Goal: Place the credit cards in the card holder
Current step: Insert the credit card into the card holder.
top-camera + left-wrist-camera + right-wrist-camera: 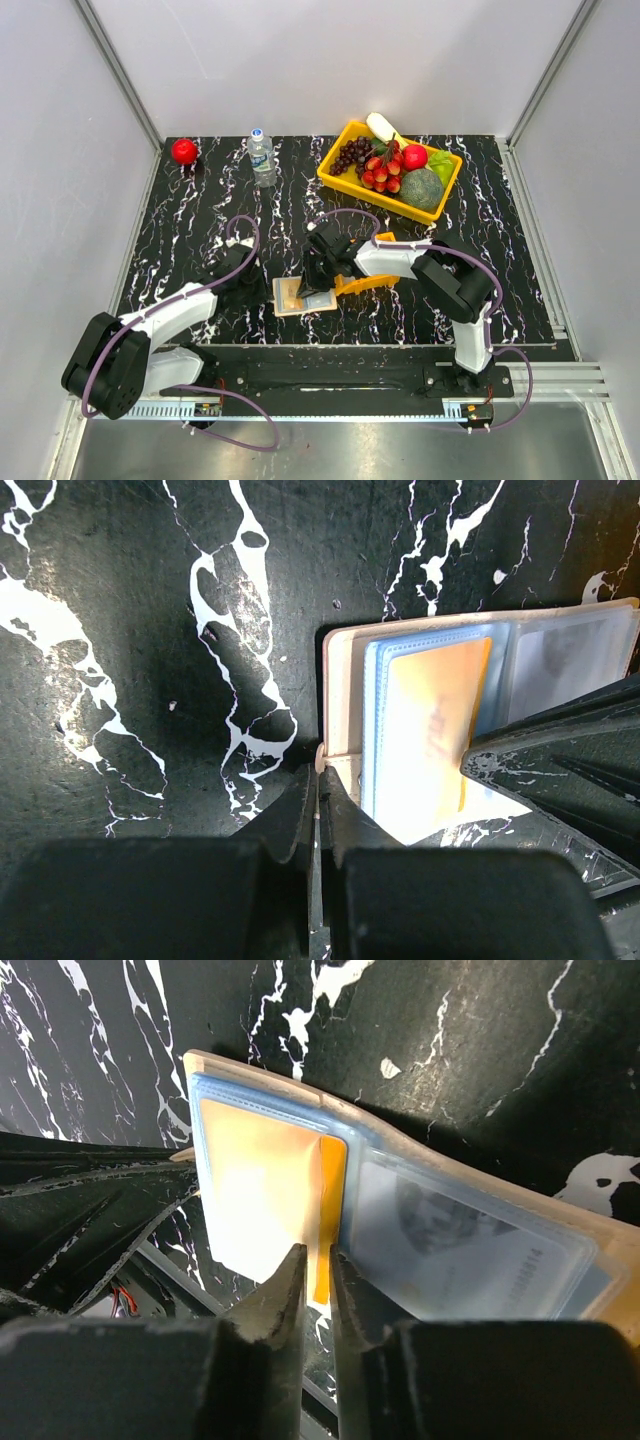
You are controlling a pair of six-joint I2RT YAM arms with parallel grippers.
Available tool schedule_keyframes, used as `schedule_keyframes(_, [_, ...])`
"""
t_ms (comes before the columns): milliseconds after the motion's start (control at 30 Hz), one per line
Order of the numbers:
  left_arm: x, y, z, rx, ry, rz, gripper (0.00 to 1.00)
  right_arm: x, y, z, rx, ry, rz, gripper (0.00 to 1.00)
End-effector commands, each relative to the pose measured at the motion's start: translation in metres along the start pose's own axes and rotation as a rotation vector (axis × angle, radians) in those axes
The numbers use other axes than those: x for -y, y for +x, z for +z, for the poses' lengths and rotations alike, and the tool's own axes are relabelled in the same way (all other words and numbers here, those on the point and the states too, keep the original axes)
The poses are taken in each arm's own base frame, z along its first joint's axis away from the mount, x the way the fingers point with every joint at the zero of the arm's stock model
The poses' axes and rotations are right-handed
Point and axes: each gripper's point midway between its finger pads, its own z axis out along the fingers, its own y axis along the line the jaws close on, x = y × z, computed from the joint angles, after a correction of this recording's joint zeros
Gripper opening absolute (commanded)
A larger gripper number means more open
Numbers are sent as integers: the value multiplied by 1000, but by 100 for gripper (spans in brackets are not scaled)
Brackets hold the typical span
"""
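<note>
- My right gripper covers the lower edge of the thin glossy orange card, jaws pinching it. Glare whitens its face.
- The flat tan folding card holder lies open on the black white-veined marble table, clear bluish sleeves up.
- My left gripper, pressed together, nips its tan edge.
- A greyish card blurs behind plastic.

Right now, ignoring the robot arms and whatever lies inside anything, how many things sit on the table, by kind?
Trays: 2, yellow tray and orange tray
Bottles: 1, water bottle
Loose red fruit: 1
Card holder: 1
Total: 5
</note>
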Motion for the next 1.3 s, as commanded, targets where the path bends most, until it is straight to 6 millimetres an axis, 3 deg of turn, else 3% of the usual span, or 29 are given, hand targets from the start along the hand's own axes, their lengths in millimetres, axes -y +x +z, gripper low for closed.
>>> schedule_keyframes(0, [2,-2,3,15,12,1,0,-15,-4,-1,15,-72,-22,17])
schedule_keyframes(133, [1,-2,4,12,12,0,0,-19,-1,3,-11,-99,-26,11])
schedule_keyframes(200, [1,-2,4,12,12,-2,0,-28,-4,-4,9,-142,-43,1])
schedule_keyframes(400, [-1,0,4,13,7,0,0,-45,-21,-29,134,-188,-114,0])
schedule_keyframes(467, [-2,0,4,15,4,0,0,-49,-25,-39,180,-204,-124,9])
schedule_keyframes(567, [-4,2,4,20,0,-10,0,-53,-25,-42,175,-213,-147,15])
schedule_keyframes(700, [-5,4,5,30,12,-23,0,-38,-23,-35,163,-148,-107,25])
schedule_keyframes(900, [-1,2,0,60,45,-22,0,-11,-20,-33,180,-37,-73,32])
schedule_keyframes(1267, [3,-3,-10,128,98,-17,0,-31,-38,-46,247,-73,-47,40])
